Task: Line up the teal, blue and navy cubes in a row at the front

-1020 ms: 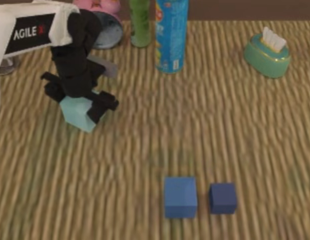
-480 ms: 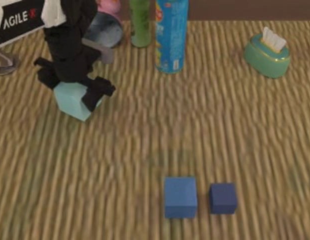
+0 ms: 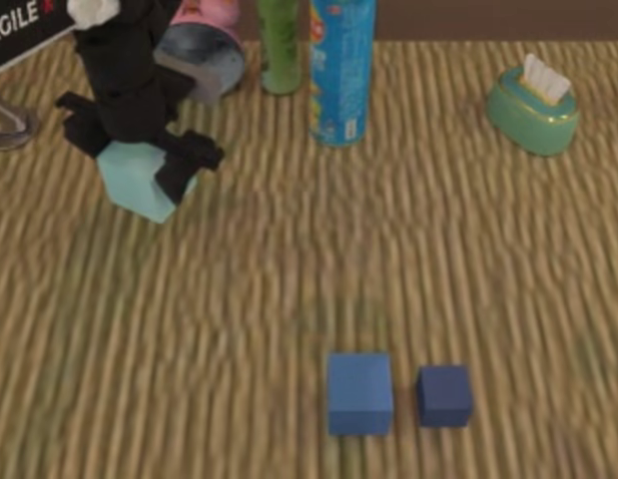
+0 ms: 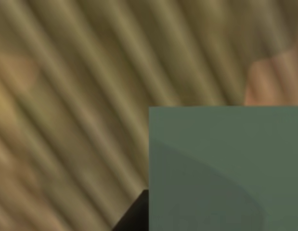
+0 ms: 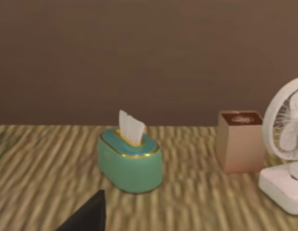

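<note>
My left gripper (image 3: 135, 160) is shut on the pale teal cube (image 3: 137, 188) at the back left of the woven mat. The cube sits turned at an angle between the black fingers. In the left wrist view the teal cube (image 4: 226, 168) fills the near corner, over the mat. The blue cube (image 3: 359, 393) and the smaller navy cube (image 3: 444, 395) stand side by side near the front edge, a small gap between them. My right arm is outside the top view; only a dark part of the right gripper (image 5: 87, 217) shows in its wrist view.
Along the back stand a tall blue printed can (image 3: 340, 70), a green bottle (image 3: 281, 45), a grey cup (image 3: 204, 62) and a pink item (image 3: 204, 12). A green tissue holder (image 3: 533, 110) sits back right. A brown box (image 5: 240, 142) and a white fan (image 5: 286, 159) lie beyond it.
My left gripper has carried the teal cube toward the back left. The blue and navy cubes have not moved.
</note>
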